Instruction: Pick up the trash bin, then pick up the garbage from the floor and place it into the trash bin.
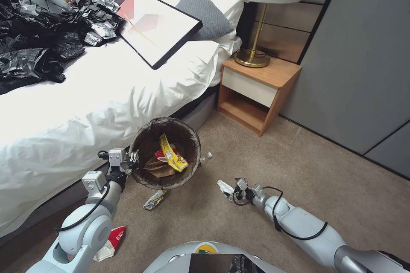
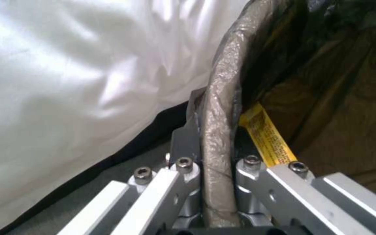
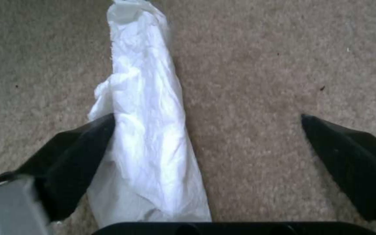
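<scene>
beside the bed: the trash bin (image 1: 165, 153) hangs tilted above the carpet (image 1: 299, 170), its mouth turned up toward the head camera, close against the white bedding (image 1: 106, 94).
left gripper: the left gripper (image 1: 133, 158) clamps the bin's rim; in the left wrist view the metal fingers (image 2: 183, 169) sit pressed on either side of the bag-covered rim (image 2: 218, 130), one outside, one inside.
bin contents: a yellow wrapper (image 1: 173, 153), a tan paper bag (image 1: 158, 168) and a bit of red packet (image 1: 160, 153) lie inside the dark liner.
right gripper: the right gripper (image 1: 230, 192) is low over the carpet, to the right of the bin; its dark fingers (image 3: 79, 156) are spread wide, one touching the side of a crumpled white wrapper (image 3: 147, 130), the other well apart from it.
floor litter: a crinkled yellowish wrapper (image 1: 154, 199) lies on the carpet just below the bin; a red-and-white packet (image 1: 112, 241) lies near the left arm's elbow; a clear bottle (image 1: 206, 158) shows just past the bin's right edge.
surroundings: black plastic bags (image 1: 38, 47) and a framed picture (image 1: 149, 21) lie on the bed; a wooden nightstand (image 1: 256, 89) with a lamp (image 1: 265, 8) stands at its head.
</scene>
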`<state>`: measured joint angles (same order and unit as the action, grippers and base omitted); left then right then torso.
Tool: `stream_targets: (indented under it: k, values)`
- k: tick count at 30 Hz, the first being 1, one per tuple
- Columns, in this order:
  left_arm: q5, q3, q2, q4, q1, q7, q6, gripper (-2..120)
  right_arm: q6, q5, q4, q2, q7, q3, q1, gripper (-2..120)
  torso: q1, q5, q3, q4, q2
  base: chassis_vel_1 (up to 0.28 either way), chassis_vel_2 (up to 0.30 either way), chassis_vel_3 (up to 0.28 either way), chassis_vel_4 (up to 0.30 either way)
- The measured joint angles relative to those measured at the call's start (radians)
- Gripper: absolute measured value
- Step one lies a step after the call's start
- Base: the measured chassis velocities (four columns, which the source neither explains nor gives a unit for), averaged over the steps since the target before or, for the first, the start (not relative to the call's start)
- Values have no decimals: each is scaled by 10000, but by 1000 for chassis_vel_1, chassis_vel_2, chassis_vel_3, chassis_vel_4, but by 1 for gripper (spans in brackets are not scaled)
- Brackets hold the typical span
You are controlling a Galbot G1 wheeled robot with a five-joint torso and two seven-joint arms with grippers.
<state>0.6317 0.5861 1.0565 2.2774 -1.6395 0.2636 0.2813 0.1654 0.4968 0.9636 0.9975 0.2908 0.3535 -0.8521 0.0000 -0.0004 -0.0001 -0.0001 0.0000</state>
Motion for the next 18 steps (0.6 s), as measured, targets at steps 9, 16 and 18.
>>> stream_targets:
  k: [9,16,18]
  values:
    - [18,-15,-16,-6,37,18,0,4,114,-50,198,5,-7,-12,-110,61,0,2,0,2,0,0,0,0,0]
    - [69,25,-69,26,9,31,-1,4,134,-49,205,87,3,-31,-204,37,0,2,0,0,0,0,0,0,0]
    - [73,35,-77,41,-6,32,-1,4,134,-50,239,94,-3,-42,-238,32,0,3,0,1,0,0,0,0,0]
